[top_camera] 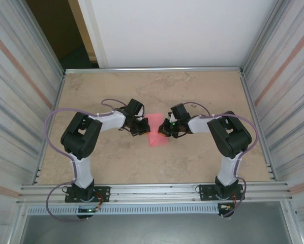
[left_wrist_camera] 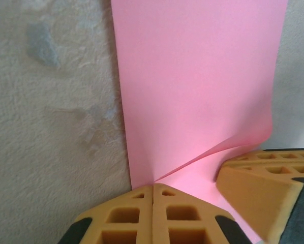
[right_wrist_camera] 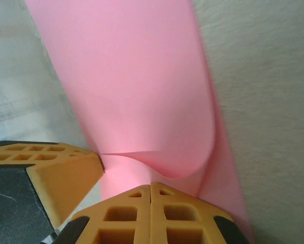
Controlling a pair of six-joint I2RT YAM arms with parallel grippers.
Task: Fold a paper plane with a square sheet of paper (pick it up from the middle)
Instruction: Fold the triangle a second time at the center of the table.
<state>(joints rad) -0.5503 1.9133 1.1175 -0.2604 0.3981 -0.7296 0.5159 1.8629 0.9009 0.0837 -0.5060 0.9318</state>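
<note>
Handling a thin pink sheet pinched from both sides

The square sheet of paper [top_camera: 157,131] lies near the middle of the table [top_camera: 203,91], between the two arms, which meet over it. The left tool [top_camera: 140,127] takes it from the left side and the right tool [top_camera: 164,129] from the right. In the left wrist view the left tool's pads [left_wrist_camera: 126,216] are pressed together, and the paper's near edge runs into the seam between them, so I judge it clamped on the sheet. The right wrist view shows the same: pads [right_wrist_camera: 177,216] together, paper running into the seam.

The sheet looks very light and limp. Beside the left tool a flap lifts off the table in a shallow ridge. Ahead of the right tool the paper bends over itself in a soft, rounded curl, not a sharp crease. It bends with almost no force, so it would likely sag or buckle wherever it is unsupported, and pulling the two tools apart could tear it.

It offers little to grip while flat on the table — a raised edge or the middle of a lifted fold is the better hold, and a pinch close to the fold line should keep the bend from wandering. Smooth paper may also slide between foam pads unless the pinch is firm.
</note>
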